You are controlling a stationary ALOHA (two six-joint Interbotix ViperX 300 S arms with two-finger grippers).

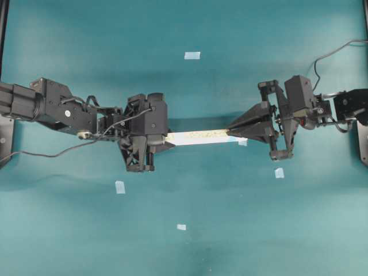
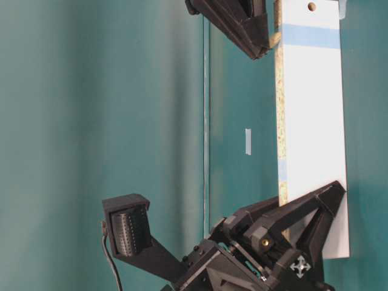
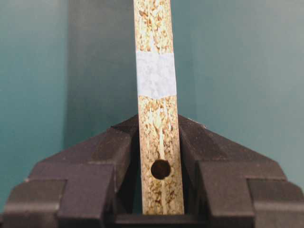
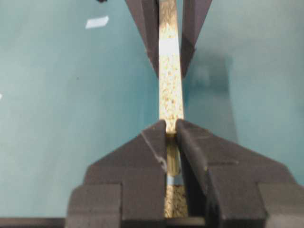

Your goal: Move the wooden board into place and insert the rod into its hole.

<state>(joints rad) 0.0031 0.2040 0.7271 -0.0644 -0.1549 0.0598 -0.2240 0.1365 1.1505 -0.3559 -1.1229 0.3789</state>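
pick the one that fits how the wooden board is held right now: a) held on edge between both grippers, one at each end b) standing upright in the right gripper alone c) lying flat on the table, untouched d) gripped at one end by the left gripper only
d: the wooden board is gripped at one end by the left gripper only, and the right wrist view shows jaws closed on the rod.

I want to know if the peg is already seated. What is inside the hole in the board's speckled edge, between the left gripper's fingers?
Nothing visible: the hole in the board looks dark and empty between the left gripper fingers. Its depth is hidden in shadow.
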